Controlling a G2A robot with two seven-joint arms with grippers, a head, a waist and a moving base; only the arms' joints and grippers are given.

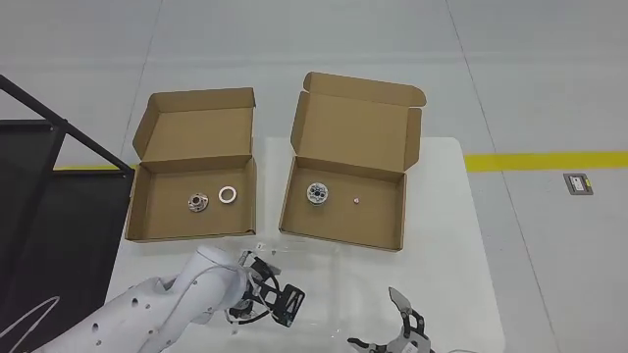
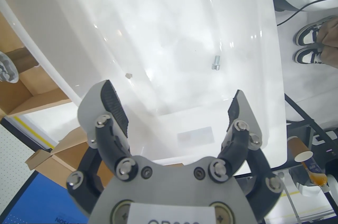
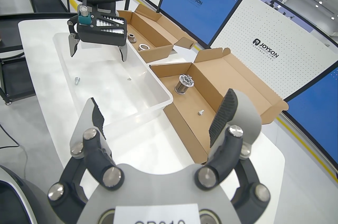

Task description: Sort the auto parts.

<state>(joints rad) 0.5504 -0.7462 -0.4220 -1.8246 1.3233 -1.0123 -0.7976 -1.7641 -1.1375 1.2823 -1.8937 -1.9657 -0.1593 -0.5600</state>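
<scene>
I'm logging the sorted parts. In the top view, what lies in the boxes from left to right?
In the left box: flanged bushing, flat ring; in the right box: toothed cylinder, small bolt.

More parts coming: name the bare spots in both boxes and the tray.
Left box: bare at both ends; hub and ring fill its middle. Right box: bare beyond the small bolt, gear side crowded. Tray: mostly bare around one screw and another small part.
</scene>
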